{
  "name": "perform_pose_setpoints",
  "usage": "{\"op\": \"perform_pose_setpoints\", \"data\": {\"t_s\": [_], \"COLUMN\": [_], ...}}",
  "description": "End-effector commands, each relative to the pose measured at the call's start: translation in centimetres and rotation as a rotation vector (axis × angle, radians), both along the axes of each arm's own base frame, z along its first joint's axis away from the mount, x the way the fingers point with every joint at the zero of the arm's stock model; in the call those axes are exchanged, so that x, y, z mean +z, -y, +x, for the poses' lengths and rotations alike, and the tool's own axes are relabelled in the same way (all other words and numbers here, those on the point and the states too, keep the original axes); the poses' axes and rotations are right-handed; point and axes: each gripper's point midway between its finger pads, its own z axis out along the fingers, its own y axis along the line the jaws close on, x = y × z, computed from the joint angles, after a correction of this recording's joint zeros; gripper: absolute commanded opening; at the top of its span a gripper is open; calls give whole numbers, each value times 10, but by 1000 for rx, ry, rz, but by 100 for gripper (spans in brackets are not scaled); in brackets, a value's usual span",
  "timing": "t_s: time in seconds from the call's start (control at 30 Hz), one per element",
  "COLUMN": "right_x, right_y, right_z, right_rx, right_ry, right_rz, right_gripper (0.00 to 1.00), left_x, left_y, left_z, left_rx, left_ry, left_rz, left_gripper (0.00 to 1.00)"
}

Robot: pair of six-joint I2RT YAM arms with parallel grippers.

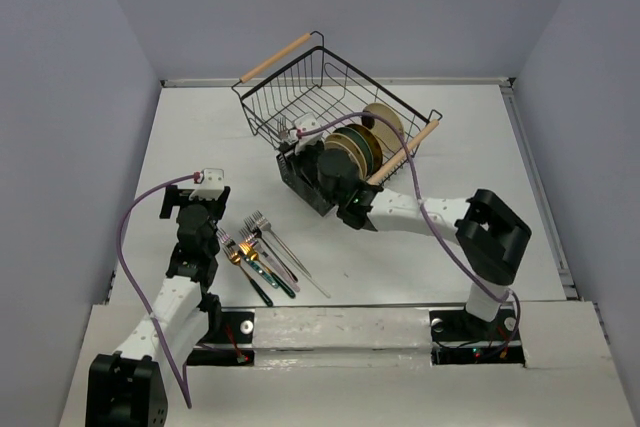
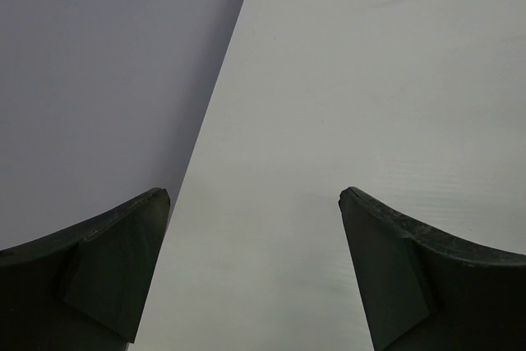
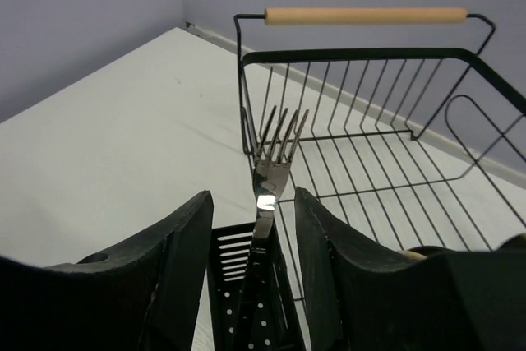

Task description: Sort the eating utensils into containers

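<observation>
Several forks (image 1: 262, 255) lie in a bunch on the white table in front of the left arm, with silver, gold, dark, teal and pink parts. One silver fork (image 3: 268, 172) stands tines-up in the small black slotted caddy (image 3: 246, 293), which sits against the wire basket (image 1: 305, 185). My right gripper (image 3: 253, 195) is open around that fork, a gap showing on each side of its neck. In the top view the right gripper (image 1: 318, 159) hovers over the caddy. My left gripper (image 2: 255, 195) is open and empty above bare table, left of the forks (image 1: 192, 201).
A big black wire basket (image 1: 300, 87) with wooden handles (image 3: 366, 15) stands behind the caddy and holds round plates (image 1: 362, 142). The left wall (image 2: 99, 80) runs close beside my left gripper. The table's near edge (image 1: 330, 309) lies just in front of the loose forks.
</observation>
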Motion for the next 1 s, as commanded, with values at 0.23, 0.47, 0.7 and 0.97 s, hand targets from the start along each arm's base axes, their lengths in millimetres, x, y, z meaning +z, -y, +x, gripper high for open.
{"op": "perform_pose_setpoints", "data": {"t_s": [0.23,0.47,0.7,0.97], "right_x": [-11,-119,-163,-208], "right_y": [-35,10,11,27], "right_z": [-132,-202,-241,-252], "right_rx": [278,246,212,128], "right_ry": [-438,-838,-934,-1051], "right_rz": [-344,-413,-518,-578], "right_gripper": [57,47,47,47], "left_x": [31,31,31,31], "left_y": [-2,0,-2,-2], "left_z": [4,6,4,4], "left_rx": [16,6,16,16], "left_ry": [110,107,111,110], "left_rz": [-11,-12,-11,-11], "left_gripper": [99,99,99,99]}}
